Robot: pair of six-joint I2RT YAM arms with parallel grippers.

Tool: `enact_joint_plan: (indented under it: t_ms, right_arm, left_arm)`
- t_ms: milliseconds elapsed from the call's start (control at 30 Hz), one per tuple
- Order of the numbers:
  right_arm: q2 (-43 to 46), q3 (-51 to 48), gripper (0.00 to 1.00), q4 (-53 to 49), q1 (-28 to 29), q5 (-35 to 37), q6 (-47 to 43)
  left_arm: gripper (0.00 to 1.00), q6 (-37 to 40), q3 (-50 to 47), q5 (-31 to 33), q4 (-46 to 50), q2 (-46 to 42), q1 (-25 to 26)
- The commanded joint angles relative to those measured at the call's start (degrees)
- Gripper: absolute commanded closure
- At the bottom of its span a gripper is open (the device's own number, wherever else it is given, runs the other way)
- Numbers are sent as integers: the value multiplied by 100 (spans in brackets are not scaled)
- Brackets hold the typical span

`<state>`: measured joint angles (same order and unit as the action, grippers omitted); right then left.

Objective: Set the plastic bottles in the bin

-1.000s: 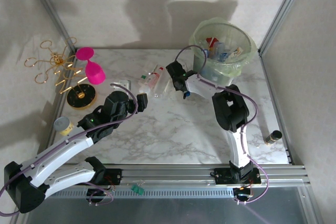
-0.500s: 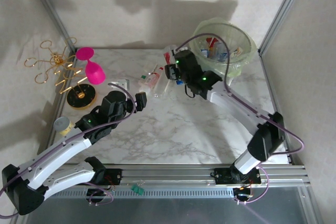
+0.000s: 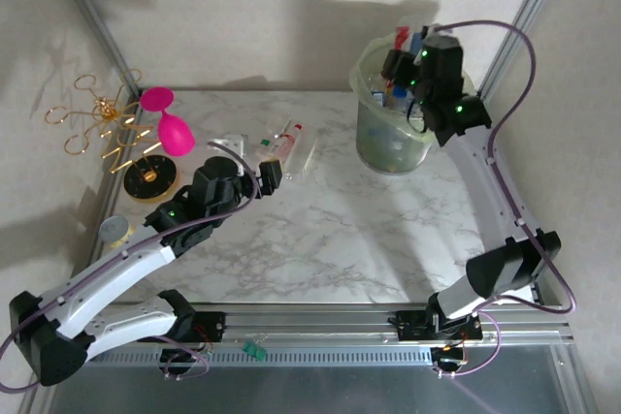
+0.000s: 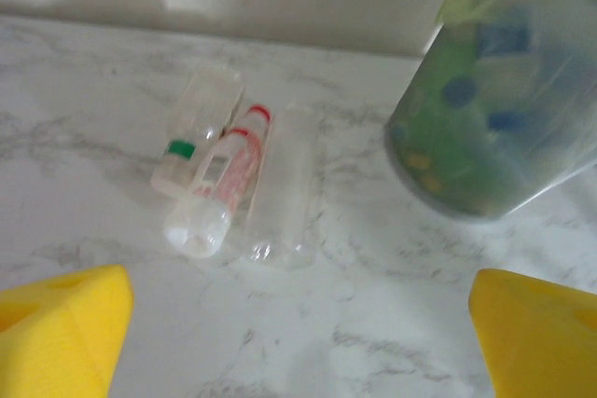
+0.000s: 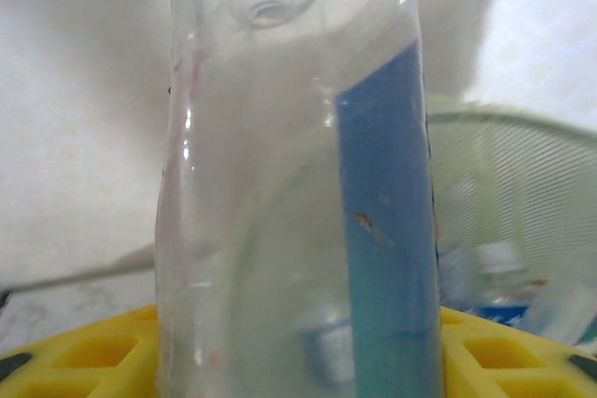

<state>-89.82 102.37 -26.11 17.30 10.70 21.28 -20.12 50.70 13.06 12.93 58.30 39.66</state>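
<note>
Over the bin (image 3: 383, 138), my right gripper (image 3: 398, 60) is clamped on a clear bottle (image 5: 289, 184), drop likely straight down; left gripper (image 3: 270, 176), jaws apart, faces three bottles (image 4: 224, 184) lying lengthwise ahead.

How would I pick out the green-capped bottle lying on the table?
Find the tall pale-green bin, far right on the table. Just left of it, three bottles lie side by side. Yours is the leftmost bottle, the only one with a green cap.
</note>
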Motion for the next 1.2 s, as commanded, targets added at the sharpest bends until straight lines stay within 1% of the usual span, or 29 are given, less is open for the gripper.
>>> enact_joint_plan:
  t_ms: [0,133,267,333,433,533,633,733,767,800,967,1067,1167]
  right_arm:
    - [-638,782,58,-474,-217,-207,135]
    - [-1458,1745,58,-887,-340,-194,-162]
    - [-2051,2216,58,-1103,-345,-115,-455]
    - [-2244,2235,58,-1170,-346,-18,-564]
    - [-2305,1915,58,-1063,-341,-24,-707]
    - [-2235,1321,58,-845,-288,-40,-729]
    - [-1986,599,58,-510,-164,146,-780]
    - [-1730,70,56,-214,-97,122,-803]
    - [-1682,16,54,-207,-86,117,-801]
    - [-1646,-21,49,-223,-85,137,-812]
    - [-1416,163,23,-341,-86,333,-903]
    - [-1297,402,17,-388,-85,439,-941]
    - [-1248,608,17,-441,-86,661,-950]
  left_arm:
    - [8,171,-130,8,-91,201,42]
    - [8,149,-165,-115,-141,265,51]
    - [8,166,-190,-36,-135,235,50]
    - [8,168,-201,-35,-133,219,51]
    - [8,183,-201,-1,-130,220,50]
    - [8,201,-201,52,-124,227,46]
    - [8,221,-209,90,-142,225,51]
    - [8,219,-205,91,-158,262,51]
    - [8,219,-201,92,-158,276,50]
    - [8,219,-192,91,-159,296,48]
    - [8,228,-188,126,-149,297,42]
    - [8,229,-192,159,-146,287,42]
    - [8,233,-200,212,-141,264,42]
